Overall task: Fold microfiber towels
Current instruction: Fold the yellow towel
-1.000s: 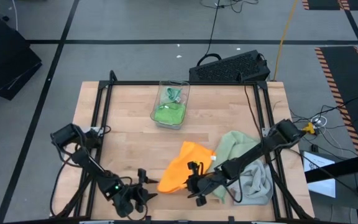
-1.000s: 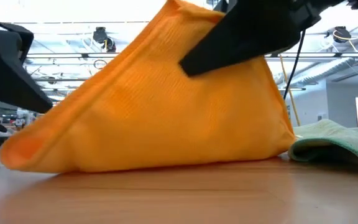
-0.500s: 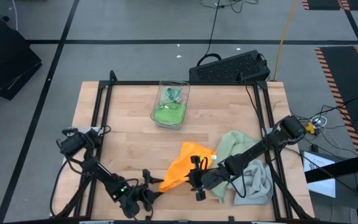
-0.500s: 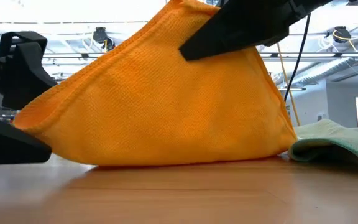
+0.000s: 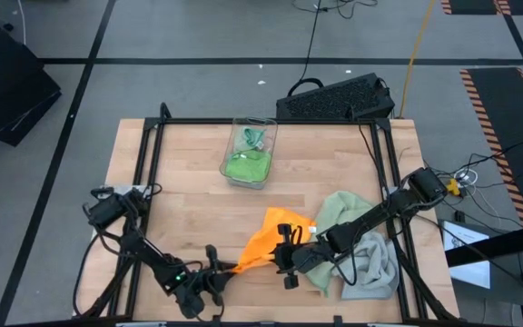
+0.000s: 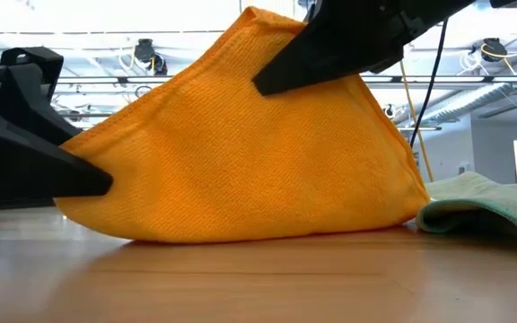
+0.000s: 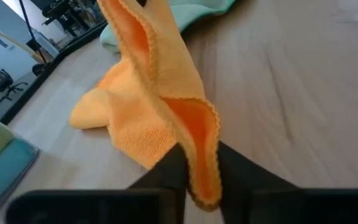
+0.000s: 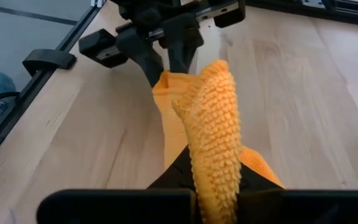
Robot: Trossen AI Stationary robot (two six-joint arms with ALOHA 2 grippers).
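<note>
Two tools grasp the orange towel [image 5: 263,243] at the tabletop's [image 5: 189,200] six o'clock edge; the left tool [image 5: 228,270] is clenched on its corner toward seven o'clock, the right tool [image 5: 286,251] pinches its raised fold; sage green towel [image 5: 336,215] and light grey towel [image 5: 375,263] lie at four o'clock; bright green towel [image 5: 247,165] sits in the clear bin [image 5: 263,129] at twelve.

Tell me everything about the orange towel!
The orange towel is a soft, nubbly microfiber cloth with a wavy stitched edge. It is bunched up into a tent shape near the front of the wooden table, with its lower part resting on the wood. The left gripper pinches one corner low down, and the right gripper is shut on a fold higher up, holding that part off the table. A sage green towel lies right beside it.
</note>
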